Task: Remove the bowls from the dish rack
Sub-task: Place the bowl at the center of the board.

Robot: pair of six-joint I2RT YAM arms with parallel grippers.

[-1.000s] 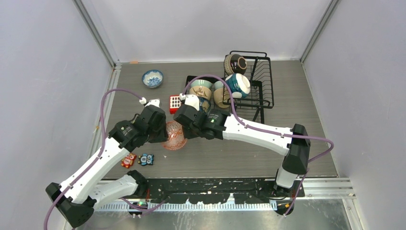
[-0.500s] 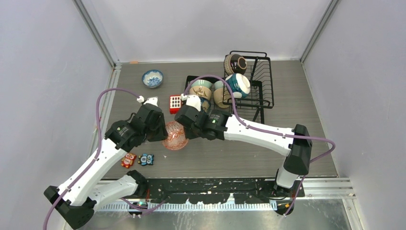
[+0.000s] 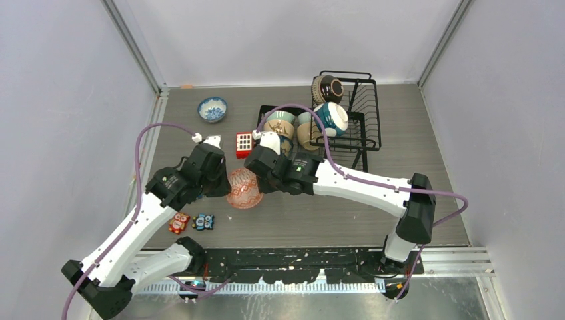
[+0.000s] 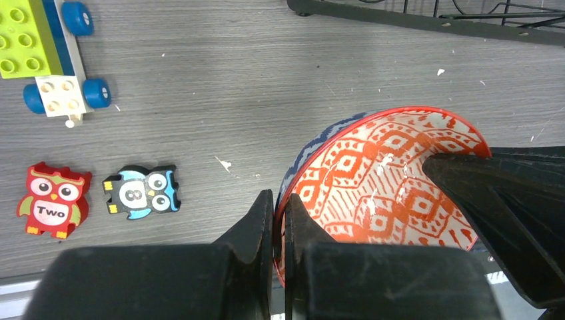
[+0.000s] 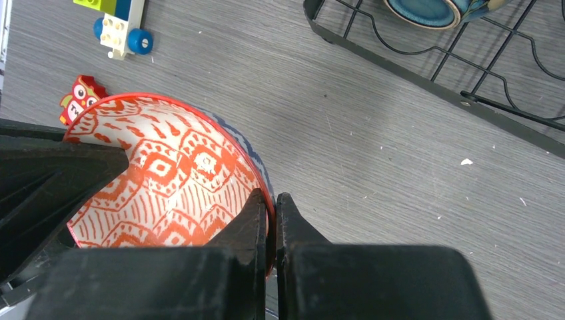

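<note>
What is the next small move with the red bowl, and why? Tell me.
Probably open the right jaws: both pairs are shut on opposite sides of the rim of the red patterned bowl, so the left jaws could carry it off alone.

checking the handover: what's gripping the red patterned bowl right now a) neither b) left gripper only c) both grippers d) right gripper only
c, the left gripper and right gripper each pinch the rim of the red patterned bowl, on opposite sides.
</note>
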